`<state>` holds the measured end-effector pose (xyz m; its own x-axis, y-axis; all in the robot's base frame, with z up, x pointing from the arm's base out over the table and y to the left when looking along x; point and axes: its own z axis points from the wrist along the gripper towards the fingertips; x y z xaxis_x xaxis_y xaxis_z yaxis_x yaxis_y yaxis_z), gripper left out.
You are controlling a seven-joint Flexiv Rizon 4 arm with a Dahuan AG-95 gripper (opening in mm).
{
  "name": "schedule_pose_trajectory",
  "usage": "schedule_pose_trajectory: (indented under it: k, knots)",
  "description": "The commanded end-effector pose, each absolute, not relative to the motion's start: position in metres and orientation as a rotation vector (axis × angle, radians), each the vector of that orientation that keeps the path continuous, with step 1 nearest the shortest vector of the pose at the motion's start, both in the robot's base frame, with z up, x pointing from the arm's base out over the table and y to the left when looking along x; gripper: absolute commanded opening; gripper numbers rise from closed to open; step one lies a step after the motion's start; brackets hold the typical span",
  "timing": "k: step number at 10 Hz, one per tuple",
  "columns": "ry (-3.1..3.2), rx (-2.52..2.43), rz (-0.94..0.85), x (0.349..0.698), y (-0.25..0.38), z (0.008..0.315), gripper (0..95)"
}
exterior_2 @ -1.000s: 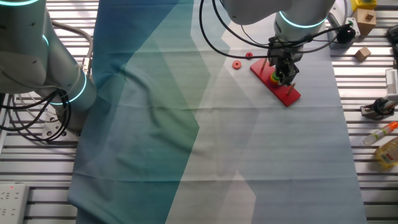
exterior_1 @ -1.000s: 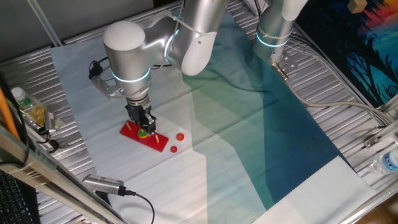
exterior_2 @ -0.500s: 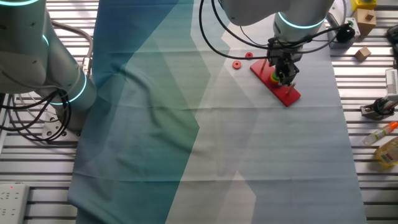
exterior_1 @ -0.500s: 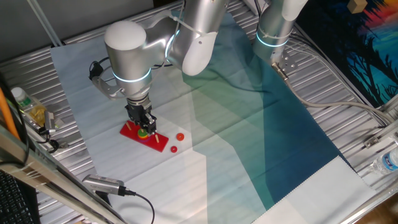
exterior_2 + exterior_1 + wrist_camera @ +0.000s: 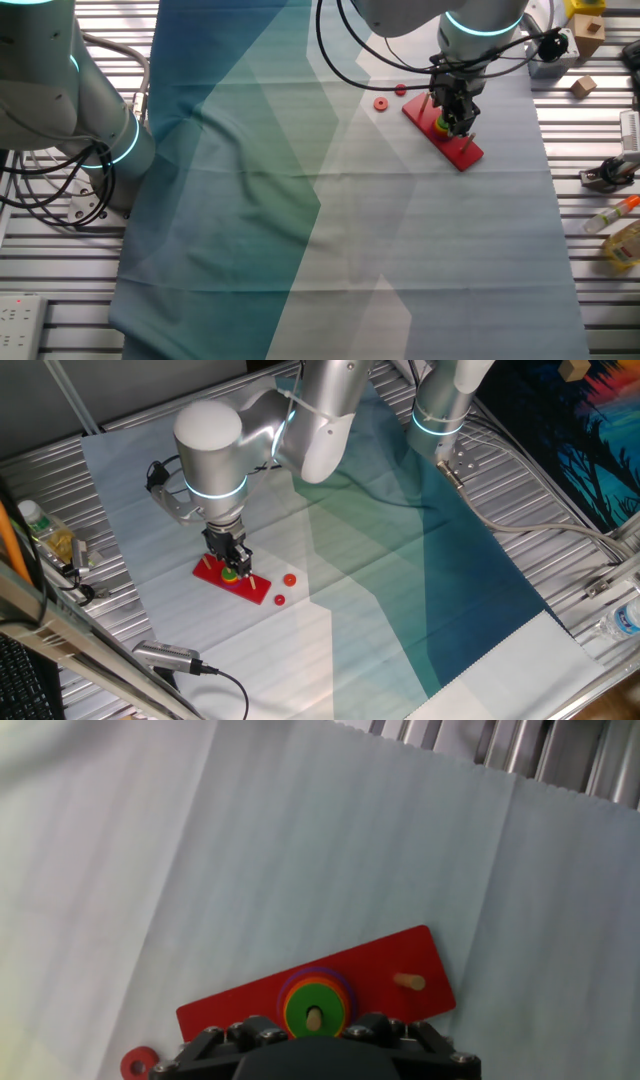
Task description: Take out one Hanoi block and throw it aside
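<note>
The base board [image 5: 370, 975] is bright red, with a pale wooden peg [image 5: 406, 982] at lower right of the hand view. On its other peg the green disc [image 5: 313, 1011] tops rings of orange, red and purple. A red disc [image 5: 137, 1065] lies at the lower left edge. The cloth [image 5: 400, 560] fades from pale grey-white to teal and deep blue in angular patches. The arm [image 5: 215, 450] is silver with glowing cyan rings; the tool [image 5: 229, 556] is black. The table [image 5: 50, 480] is ribbed silver metal.

The Hanoi block [image 5: 314, 1011] tops a peg stack on the base [image 5: 400, 955], fingers [image 5: 232, 556] above.
</note>
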<state>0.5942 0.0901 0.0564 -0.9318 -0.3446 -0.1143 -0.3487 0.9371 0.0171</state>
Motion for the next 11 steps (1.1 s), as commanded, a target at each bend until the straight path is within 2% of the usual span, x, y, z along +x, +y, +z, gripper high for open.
schedule_pose_trajectory:
  k: [1,11]
  knots:
    - [2.982,-0.538,0.041,0.5948,0.0905,0.0562,57.0]
    - [2.977,-0.544,0.041,0.5948,0.0905,0.0562,57.0]
